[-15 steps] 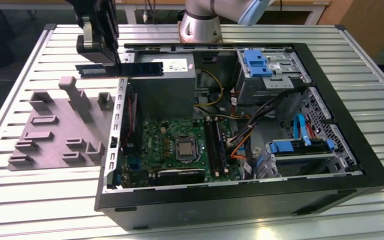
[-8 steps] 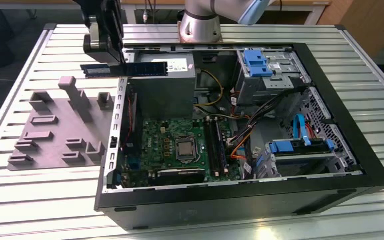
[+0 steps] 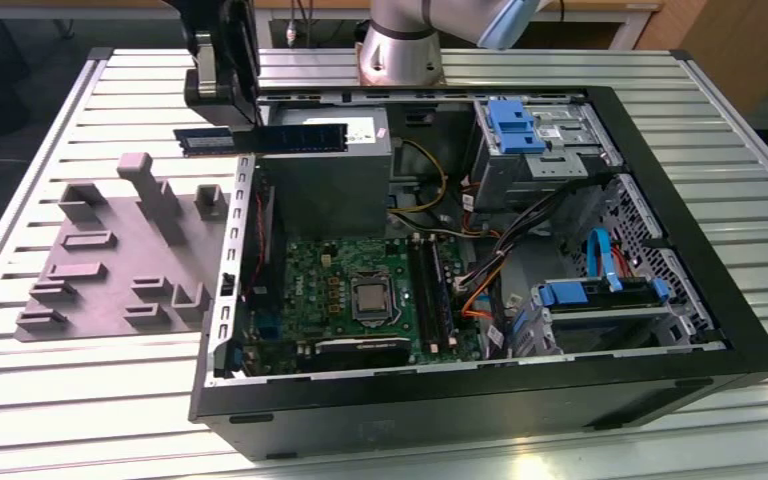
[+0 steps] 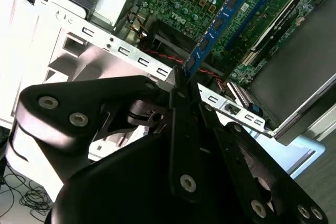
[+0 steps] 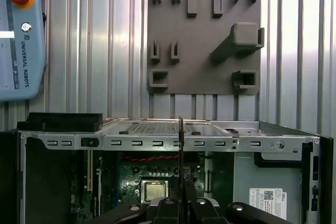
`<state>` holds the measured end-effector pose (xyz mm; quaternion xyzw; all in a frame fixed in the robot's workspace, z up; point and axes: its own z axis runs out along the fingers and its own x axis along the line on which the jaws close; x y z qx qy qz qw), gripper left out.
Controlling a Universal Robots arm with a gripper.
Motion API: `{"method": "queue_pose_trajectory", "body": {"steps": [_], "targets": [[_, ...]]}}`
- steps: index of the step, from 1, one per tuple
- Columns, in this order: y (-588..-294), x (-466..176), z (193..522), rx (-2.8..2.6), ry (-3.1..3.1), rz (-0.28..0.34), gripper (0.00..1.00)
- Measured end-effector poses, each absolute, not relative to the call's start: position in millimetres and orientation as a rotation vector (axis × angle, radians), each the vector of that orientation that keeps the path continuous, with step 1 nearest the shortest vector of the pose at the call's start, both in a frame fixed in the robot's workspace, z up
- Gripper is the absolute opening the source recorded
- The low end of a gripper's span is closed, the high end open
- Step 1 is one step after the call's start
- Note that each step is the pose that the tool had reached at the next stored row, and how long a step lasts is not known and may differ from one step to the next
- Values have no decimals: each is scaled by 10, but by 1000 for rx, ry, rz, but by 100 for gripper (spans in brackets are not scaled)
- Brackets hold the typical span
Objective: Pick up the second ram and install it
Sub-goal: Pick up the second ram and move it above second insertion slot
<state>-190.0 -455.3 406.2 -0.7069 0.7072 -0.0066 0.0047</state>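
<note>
1. The claw (image 3: 243,128) is clamping shut on the memory stick (image 3: 284,138), gripping it nearer one end. The rest of the stick is sticking out toward the exterior view's right.
2. The stick is hanging level in the air, lengthwise, clear of everything. It is sitting over the case's side wall on the exterior view's left, just above the grey power supply box (image 3: 324,190).
3. The open computer case (image 3: 491,400) is lying on the slatted metal bench (image 3: 91,400). The green circuit board (image 3: 317,280) is showing inside, well below the stick.
4. The grey holder plate (image 3: 104,270) is resting on the bench beside the case, on the exterior view's left.
5. In the second wrist view the black fingers (image 4: 181,124) are pinching the stick (image 4: 218,22), which is pointing away from the claw over the board.
6. In the first wrist view the stick (image 5: 180,145) is showing edge-on as a thin dark line, w/ the processor (image 5: 154,190) near it on the board. The holder plate (image 5: 205,51) and a control tablet (image 5: 21,40) are lying on the bench beyond the case.
</note>
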Motion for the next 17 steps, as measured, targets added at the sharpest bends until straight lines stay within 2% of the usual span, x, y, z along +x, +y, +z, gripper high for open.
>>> {"method": "queue_pose_trajectory", "body": {"steps": [17], "targets": [[-4554, -1747, 4062, -2214, 2215, -21, 14]]}}
